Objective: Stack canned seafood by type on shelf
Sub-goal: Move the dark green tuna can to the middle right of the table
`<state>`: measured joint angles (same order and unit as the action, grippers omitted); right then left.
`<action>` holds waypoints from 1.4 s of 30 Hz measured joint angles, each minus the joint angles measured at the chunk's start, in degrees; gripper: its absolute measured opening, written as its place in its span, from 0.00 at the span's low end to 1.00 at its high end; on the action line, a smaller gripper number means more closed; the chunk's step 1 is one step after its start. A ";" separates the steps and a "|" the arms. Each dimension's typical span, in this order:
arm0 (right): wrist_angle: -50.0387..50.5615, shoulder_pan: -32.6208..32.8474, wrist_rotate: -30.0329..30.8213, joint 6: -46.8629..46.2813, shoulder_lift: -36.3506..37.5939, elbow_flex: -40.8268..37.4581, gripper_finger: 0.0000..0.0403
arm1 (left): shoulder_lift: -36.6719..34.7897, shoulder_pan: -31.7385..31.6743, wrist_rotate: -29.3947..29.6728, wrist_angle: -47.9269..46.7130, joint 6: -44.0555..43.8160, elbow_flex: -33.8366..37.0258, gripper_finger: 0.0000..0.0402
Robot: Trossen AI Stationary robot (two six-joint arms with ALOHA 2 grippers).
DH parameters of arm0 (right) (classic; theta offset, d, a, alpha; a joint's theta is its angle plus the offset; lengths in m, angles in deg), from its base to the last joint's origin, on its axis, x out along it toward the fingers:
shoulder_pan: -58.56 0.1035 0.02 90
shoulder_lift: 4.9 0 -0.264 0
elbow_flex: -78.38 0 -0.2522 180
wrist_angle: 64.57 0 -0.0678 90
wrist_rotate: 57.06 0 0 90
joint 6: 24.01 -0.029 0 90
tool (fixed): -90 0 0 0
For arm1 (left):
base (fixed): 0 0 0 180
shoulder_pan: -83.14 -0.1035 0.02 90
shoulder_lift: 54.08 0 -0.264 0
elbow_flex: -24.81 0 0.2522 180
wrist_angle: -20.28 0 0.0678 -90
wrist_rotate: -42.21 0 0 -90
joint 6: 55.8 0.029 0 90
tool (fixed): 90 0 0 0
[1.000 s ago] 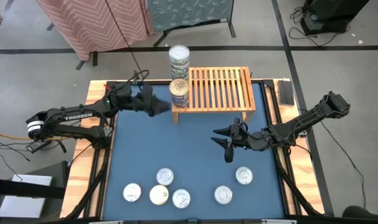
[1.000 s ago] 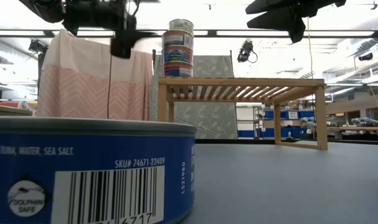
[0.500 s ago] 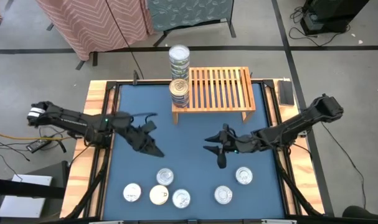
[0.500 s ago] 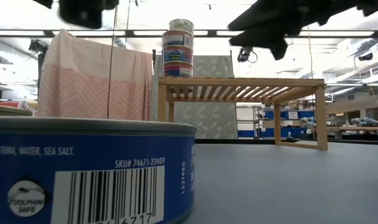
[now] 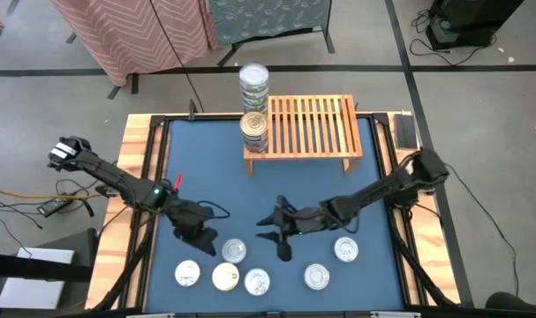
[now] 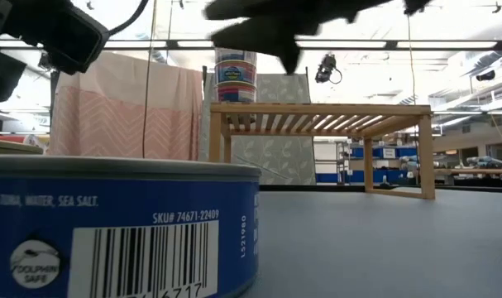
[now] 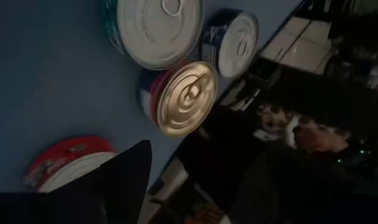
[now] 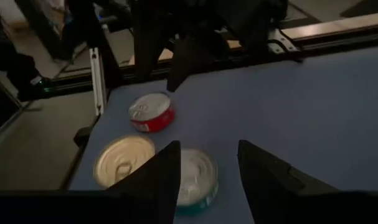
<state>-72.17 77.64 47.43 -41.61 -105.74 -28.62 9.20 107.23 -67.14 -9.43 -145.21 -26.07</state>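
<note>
Left gripper (image 5: 200, 237) jaws released beside silver-topped tins (image 5: 234, 252), right gripper (image 5: 281, 237) jaws parted, empty, blue tabletop (image 5: 276, 190), shelf (image 5: 307, 125) behind.

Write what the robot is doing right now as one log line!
left tool: open, empty, by loose cans | right tool: open, empty, above cans | shelf: two stacks | loose cans: six on table

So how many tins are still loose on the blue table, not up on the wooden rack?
6, all near the front edge: one, one, one, one, one, one. Others may hide under the arms.
</note>
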 joint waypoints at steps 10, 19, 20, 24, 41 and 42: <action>-0.16 -1.18 -17.50 9.88 -16.84 13.89 0.40 | -0.47 0.84 4.97 0.01 4.39 0.02 0.78; 1.31 -2.09 -12.16 12.07 -26.92 22.64 0.40 | -0.35 3.72 5.44 -3.49 5.16 0.07 0.78; 3.46 -2.10 -11.96 12.04 -27.84 23.32 0.40 | -0.35 4.09 6.20 -3.53 5.18 0.07 0.78; 13.91 -1.96 -10.54 6.66 -29.36 25.36 0.40 | -0.35 4.97 9.03 -3.69 4.72 0.07 0.78; 65.76 0.92 1.13 -12.32 -17.68 24.50 0.38 | -0.35 4.75 20.19 -2.61 6.96 0.07 0.78; 68.13 1.81 1.37 -14.03 -16.98 23.83 0.38 | -0.35 4.75 20.59 -2.52 7.28 0.07 0.78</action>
<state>-4.04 79.45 48.80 -55.64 -122.73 -4.79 8.85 111.98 -46.56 -11.95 -137.92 -26.01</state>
